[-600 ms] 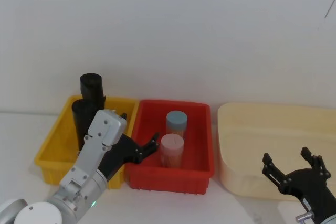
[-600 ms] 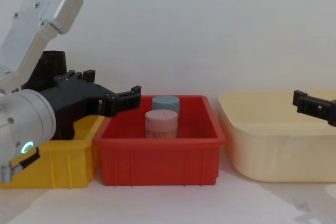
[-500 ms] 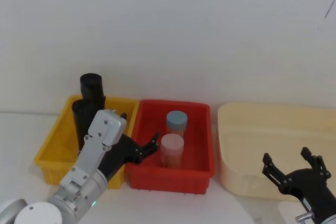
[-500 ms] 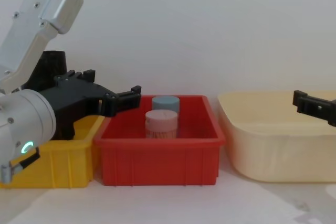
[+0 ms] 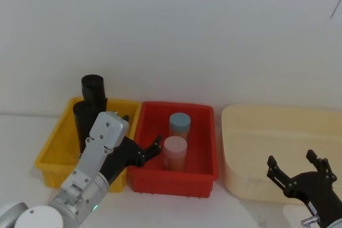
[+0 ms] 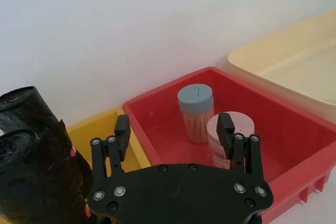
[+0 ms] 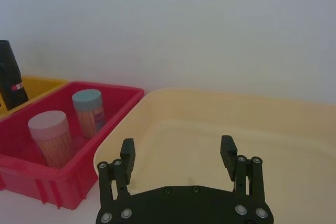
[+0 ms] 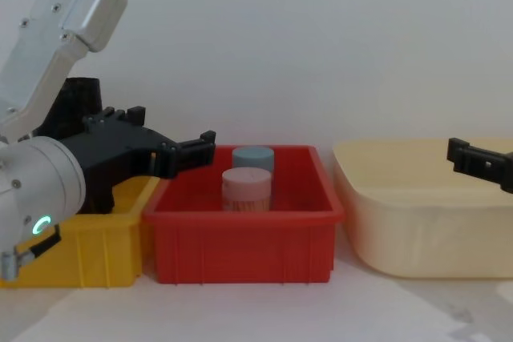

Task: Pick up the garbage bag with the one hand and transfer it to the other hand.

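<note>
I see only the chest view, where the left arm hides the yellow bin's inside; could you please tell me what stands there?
Observer: Two black rolls of wrinkled plastic stand in the yellow plastic bin, one behind the other.
Operator: Is the left hand around either?
Observer: No; the open left hand points toward the red plastic bin, both rolls off to its side.
Operator: And the right hand?
Observer: The right hand hovers open at the cream plastic tub's near edge.
</note>
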### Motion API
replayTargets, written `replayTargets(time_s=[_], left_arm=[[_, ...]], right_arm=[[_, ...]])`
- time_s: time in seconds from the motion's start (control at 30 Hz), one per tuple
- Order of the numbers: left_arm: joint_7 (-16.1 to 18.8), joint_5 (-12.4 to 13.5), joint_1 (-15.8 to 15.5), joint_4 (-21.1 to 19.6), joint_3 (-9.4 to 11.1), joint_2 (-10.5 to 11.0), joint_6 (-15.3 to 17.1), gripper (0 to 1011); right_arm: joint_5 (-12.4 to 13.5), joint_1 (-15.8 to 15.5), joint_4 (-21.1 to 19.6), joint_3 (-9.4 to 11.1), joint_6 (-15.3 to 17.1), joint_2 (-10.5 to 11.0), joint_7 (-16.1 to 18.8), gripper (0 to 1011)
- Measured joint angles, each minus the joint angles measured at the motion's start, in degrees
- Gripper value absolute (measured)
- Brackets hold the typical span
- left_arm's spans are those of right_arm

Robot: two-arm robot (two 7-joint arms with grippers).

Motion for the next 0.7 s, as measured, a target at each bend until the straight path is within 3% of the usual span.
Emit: replayTargets(time_s=[0.7], left_arm=[[0.0,0.0,0.0,0.0,0.0,0.0,0.0,1001]], right_arm=[[0.0,0.0,0.0,0.0,0.0,0.0,0.0,1002]])
